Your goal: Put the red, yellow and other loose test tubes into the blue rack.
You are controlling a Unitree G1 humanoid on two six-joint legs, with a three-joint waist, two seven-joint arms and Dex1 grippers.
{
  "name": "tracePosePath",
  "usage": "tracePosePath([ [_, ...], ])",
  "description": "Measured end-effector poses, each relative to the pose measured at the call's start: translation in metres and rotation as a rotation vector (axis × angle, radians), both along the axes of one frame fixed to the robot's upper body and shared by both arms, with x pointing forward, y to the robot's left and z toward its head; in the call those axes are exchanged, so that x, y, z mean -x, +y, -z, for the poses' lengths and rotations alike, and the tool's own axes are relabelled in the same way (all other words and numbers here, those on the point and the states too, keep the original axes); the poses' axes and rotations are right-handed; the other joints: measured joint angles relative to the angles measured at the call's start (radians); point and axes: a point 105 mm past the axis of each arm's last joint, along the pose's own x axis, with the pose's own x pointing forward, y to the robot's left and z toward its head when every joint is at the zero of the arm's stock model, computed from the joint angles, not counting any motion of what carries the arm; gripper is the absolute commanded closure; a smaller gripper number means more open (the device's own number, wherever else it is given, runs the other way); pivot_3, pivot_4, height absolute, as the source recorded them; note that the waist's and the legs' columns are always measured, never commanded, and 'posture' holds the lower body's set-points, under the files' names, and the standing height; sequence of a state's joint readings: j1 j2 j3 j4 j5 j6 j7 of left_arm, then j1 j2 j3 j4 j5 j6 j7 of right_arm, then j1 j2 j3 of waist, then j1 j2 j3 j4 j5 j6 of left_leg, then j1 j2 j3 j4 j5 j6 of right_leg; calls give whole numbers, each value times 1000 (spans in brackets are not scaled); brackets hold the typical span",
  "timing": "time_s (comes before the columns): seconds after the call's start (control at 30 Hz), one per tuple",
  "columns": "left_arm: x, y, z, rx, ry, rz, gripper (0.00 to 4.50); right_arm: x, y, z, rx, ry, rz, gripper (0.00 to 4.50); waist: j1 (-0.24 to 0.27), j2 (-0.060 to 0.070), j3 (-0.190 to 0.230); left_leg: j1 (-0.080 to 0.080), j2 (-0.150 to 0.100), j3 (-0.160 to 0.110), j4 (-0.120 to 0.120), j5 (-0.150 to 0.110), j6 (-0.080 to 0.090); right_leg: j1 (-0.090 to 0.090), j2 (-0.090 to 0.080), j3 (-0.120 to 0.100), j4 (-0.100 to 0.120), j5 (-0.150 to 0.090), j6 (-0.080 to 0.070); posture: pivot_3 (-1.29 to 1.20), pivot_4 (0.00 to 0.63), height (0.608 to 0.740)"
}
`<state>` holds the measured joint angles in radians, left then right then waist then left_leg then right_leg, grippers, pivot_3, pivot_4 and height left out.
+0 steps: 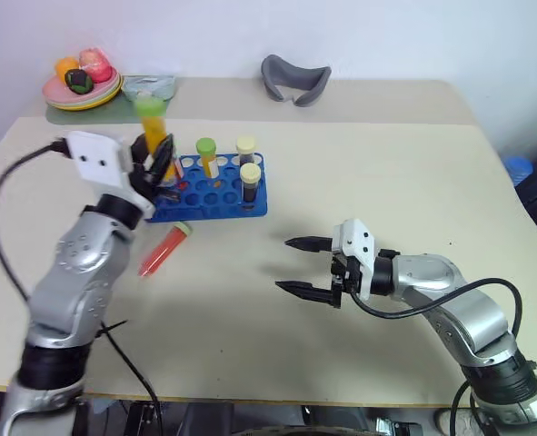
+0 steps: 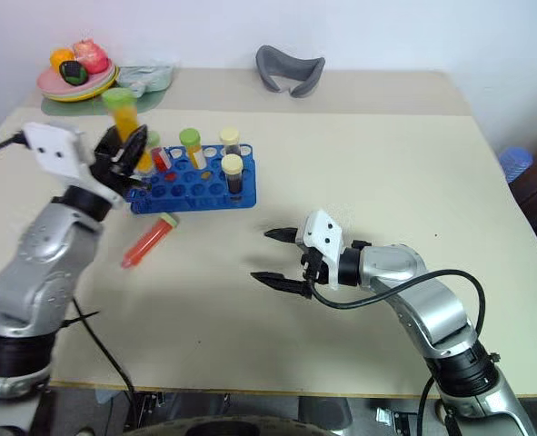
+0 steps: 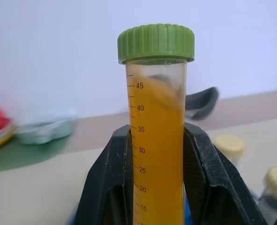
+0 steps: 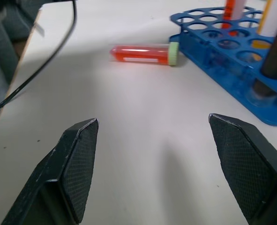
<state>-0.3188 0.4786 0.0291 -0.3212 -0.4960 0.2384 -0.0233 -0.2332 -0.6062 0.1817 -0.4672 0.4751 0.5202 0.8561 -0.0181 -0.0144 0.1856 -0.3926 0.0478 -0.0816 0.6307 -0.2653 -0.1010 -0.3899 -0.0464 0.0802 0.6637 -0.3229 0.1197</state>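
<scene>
Yellow test tube with green cap, held upright and clamped in left claw, raised above the left end of the blue rack. Red test tube with pale green cap lying on its side on the counter, just in front of the rack's left corner, apart from it. Several capped tubes standing in the rack's holes: green-capped one, two cream-capped ones toward the right end. Right claw well to the right, low over bare counter, fingers spread wide, gripping nothing.
</scene>
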Motion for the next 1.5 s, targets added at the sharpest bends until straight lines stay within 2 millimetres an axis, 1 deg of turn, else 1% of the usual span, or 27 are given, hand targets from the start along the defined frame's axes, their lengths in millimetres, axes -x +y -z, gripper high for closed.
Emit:
tracePosePath([
  [0.07, -7, -4, 14, -1, 19, 4, 3711, -1, 0, 0, -1, 1, 8, 646, -5, 0, 0, 0, 1, 0, 0, 0, 0, -1, 1, 0, 1, 0, 0, 0, 150, 740],
  [0.13, -10, -6, 21, 5, 10, 14, 3711, -1, -1, 2, -1, 6, 21, 646, -5, 0, 0, 0, 1, 0, 0, 0, 0, -1, 1, 0, 2, 0, 0, 0, 150, 740],
  [0.33, -11, -13, 30, -50, -23, 58, 3711, -1, -4, 7, -1, 28, 55, 646, 0, 0, 0, 0, 0, 0, 0, 0, 0, 0, 0, 0, 1, 0, 0, 0, 150, 740],
  [0.53, -17, -19, 47, -54, 5, 90, 3711, -2, -4, 8, -3, 29, 70, 646, 1, 0, 0, 0, 0, 0, 0, 0, 0, 0, 0, 0, 1, 0, 0, 0, 150, 740],
  [0.7, -24, -24, 55, -64, 21, 110, 3711, -3, -3, 7, -8, 28, 69, 646, 0, 0, 0, 0, 0, -1, 0, 0, 0, 0, 0, 0, 1, 0, 0, 0, 150, 740],
  [0.9, -27, -29, 58, -80, -11, 121, 3711, -3, -1, 4, -24, 27, 67, 646, 0, 0, 0, 0, 0, -1, 1, 0, 0, 0, 0, 0, 1, 0, 0, 0, 150, 740],
  [1.07, -30, -31, 59, -66, -23, 124, 3711, -8, -2, 0, -54, 11, 112, 646, 2, 0, 0, 0, 0, -1, 1, 0, 0, 1, 0, -1, 1, 0, 0, 0, 150, 740],
  [1.17, -31, -31, 65, -67, -13, 118, 3711, -12, -4, -2, -63, 0, 143, 646, 3, 0, 0, 0, 0, -1, 1, 0, 0, 0, 0, -1, 1, 0, 0, 0, 150, 740],
  [1.27, -31, -31, 66, -63, -20, 117, 3711, -16, -4, -4, -84, -13, 189, 646, 3, 0, 0, 0, 0, -1, 1, 0, 0, 0, 0, -1, 1, 0, 0, 0, 150, 740],
  [1.37, -31, -31, 66, -59, -24, 119, 3711, -19, -6, -3, -83, -23, 235, 646, 3, 0, 0, 0, 0, -1, 1, 0, 0, 1, 0, -1, 1, 0, 0, 0, 150, 740],
  [1.5, -31, -32, 67, -46, -27, 117, 3711, -17, -8, 2, -79, -18, 262, 646, 3, 0, 0, 0, 0, -1, 1, 0, 0, 1, 0, -1, 1, 0, 0, 0, 150, 740],
])
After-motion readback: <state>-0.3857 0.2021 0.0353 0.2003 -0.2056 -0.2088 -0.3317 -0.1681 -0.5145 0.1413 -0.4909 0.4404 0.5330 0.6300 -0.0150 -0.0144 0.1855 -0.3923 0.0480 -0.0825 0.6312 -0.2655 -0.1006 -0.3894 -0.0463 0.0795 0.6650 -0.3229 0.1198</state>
